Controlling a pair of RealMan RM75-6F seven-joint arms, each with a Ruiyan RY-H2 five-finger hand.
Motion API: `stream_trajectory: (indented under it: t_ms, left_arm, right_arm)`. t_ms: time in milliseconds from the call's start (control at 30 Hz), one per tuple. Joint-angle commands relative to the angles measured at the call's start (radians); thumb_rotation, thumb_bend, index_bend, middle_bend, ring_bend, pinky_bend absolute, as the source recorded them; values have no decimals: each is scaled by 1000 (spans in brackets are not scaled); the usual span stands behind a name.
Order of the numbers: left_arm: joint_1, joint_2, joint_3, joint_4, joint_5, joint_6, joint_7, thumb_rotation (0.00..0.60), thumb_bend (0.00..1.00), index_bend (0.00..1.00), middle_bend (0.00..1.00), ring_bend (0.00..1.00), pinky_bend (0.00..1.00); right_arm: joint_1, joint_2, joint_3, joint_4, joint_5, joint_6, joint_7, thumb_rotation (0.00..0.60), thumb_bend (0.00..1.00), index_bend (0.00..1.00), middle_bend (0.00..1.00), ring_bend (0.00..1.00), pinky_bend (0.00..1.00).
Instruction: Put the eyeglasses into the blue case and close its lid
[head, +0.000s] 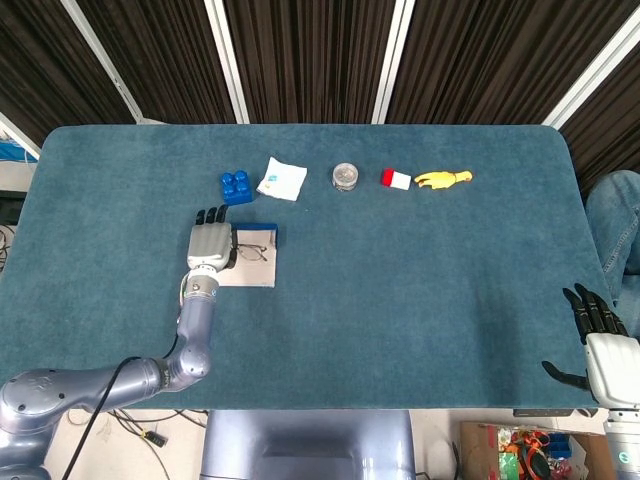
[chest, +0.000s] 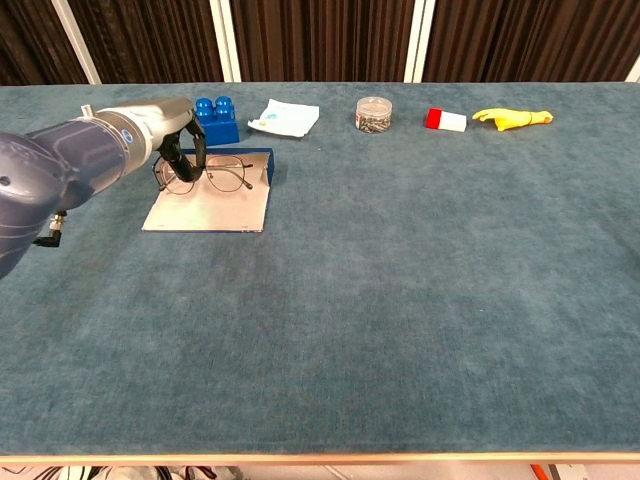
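Note:
My left hand (head: 209, 243) (chest: 180, 150) pinches the thin wire-rimmed eyeglasses (chest: 218, 178) (head: 251, 253) by the bridge and holds them over the far part of the open blue case (chest: 212, 205) (head: 254, 268). The case lies flat with its pale lining up and its blue rim at the back. Whether the glasses touch the lining I cannot tell. My right hand (head: 597, 340) rests at the table's near right corner, fingers apart, holding nothing; the chest view does not show it.
Along the far side of the table stand a blue toy brick (head: 236, 186) (chest: 215, 120), a white packet (head: 282, 179) (chest: 284, 116), a small clear jar (head: 345, 176) (chest: 373, 113), a red-and-white block (head: 395, 179) (chest: 445, 120) and a yellow toy (head: 443, 179) (chest: 511, 118). Teal cloth covers the table (head: 420, 300).

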Motion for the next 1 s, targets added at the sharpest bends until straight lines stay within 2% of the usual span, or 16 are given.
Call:
stream_trajectory:
  t_ms: [33,433,533,600,700,767,900,1000]
  left_arm:
    - [-11,-29,-16,46,-5,-20,-4,600,431,582,38,0,0]
    - [-29,-83,-55,166,-39,-51,21,600,425,550,32,0,0]
    - [-28,-88,-59,177,-42,-61,30,600,404,482,30,0,0]
    - [-28,-87,-62,174,-46,-67,36,600,390,390,28,0,0]
    - [-26,-83,-65,158,-46,-72,41,600,373,265,25,0,0]
    - [-24,-78,-66,140,-41,-72,38,600,373,230,25,0,0]
    - [-9,-54,-61,68,-8,-48,24,600,373,213,25,0,0]
    - [25,-16,-39,-39,70,23,-7,600,373,213,25,0,0]
  right_arm:
    - [0,0,0,0,1,-1,0,600,37,4,0,47,186]
    - [0,2,2,-7,12,-6,-5,600,38,4,0,46,185]
    - [1,3,3,-8,13,-7,-5,600,38,3,0,47,186]
    - [1,3,3,-8,14,-8,-5,600,38,4,0,47,186]
    - [1,3,3,-9,15,-9,-5,600,38,4,0,47,186]
    - [1,4,3,-10,16,-9,-4,600,38,4,0,47,186]
    - [1,4,4,-10,16,-9,-3,600,38,4,0,47,186]
    - [0,5,4,-11,16,-9,2,600,38,3,0,47,186]
